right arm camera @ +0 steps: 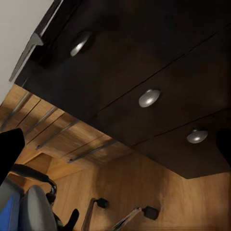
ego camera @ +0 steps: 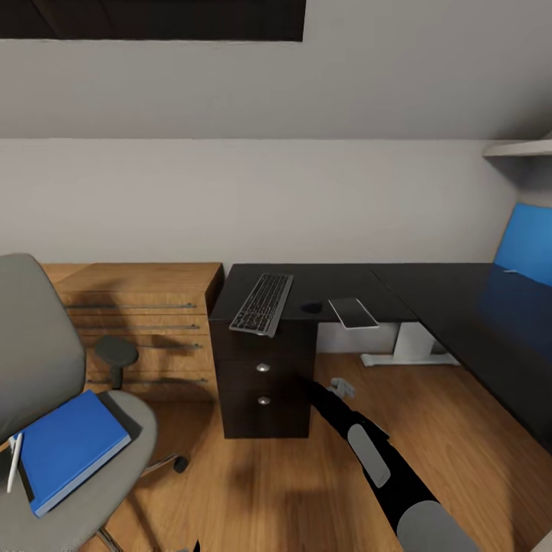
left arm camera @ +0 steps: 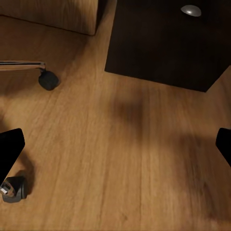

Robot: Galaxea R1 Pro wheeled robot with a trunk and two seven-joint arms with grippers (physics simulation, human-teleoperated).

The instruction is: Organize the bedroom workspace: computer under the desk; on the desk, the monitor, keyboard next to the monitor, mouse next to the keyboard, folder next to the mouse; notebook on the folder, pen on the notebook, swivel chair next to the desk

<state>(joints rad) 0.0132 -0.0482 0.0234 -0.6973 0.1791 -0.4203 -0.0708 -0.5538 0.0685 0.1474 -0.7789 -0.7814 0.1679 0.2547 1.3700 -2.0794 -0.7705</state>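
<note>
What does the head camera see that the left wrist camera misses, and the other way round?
Head view alone: the keyboard on the desk, a small grey notebook at the desk's edge, the blue folder on the swivel chair, and the wooden dresser. Left wrist view alone: the open left pincer hovering over bare floor. Both share the dark drawer unit, the wood floor and a chair caster.

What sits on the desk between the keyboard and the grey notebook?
In the head view, a small black computer mouse lies between the keyboard and the notebook.
</note>
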